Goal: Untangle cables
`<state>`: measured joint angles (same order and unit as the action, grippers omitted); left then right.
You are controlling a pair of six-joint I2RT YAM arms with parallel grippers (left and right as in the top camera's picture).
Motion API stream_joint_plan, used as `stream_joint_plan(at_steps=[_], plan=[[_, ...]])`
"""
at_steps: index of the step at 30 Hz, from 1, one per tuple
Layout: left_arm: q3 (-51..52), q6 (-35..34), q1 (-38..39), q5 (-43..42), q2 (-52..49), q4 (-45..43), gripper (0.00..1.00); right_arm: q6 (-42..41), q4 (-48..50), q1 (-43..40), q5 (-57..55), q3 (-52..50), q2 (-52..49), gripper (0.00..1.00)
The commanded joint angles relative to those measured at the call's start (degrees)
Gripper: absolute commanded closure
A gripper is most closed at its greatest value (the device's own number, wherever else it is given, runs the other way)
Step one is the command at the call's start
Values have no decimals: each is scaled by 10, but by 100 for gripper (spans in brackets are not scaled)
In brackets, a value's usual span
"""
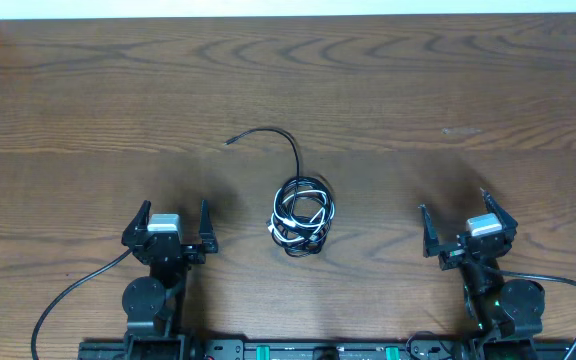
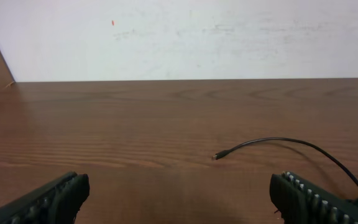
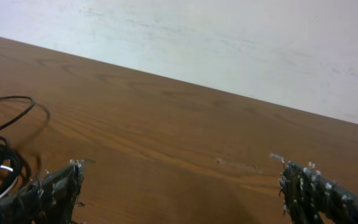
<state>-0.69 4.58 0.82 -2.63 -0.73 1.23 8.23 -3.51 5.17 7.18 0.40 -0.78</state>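
the left pincer (image 1: 176,206) sits well to the left of the cables (image 1: 303,215), its jaws spread wide, gripping nothing and clear of every cord. the cables lie on the worktop (image 1: 448,80) as a tight coil of black and white cords, with one black end curling out from the coil's far side. the right pincer (image 1: 453,201) sits well to the right of the coil, likewise spread wide and empty.
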Motion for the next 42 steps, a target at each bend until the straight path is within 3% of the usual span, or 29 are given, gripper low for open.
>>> stream_joint_plan(at_steps=[1, 42], plan=[[5, 5, 1, 14, 5, 28, 2, 4, -2, 1, -1, -1, 4, 1], [5, 5, 1, 14, 5, 17, 2, 4, -2, 1, 1, -1, 4, 1]])
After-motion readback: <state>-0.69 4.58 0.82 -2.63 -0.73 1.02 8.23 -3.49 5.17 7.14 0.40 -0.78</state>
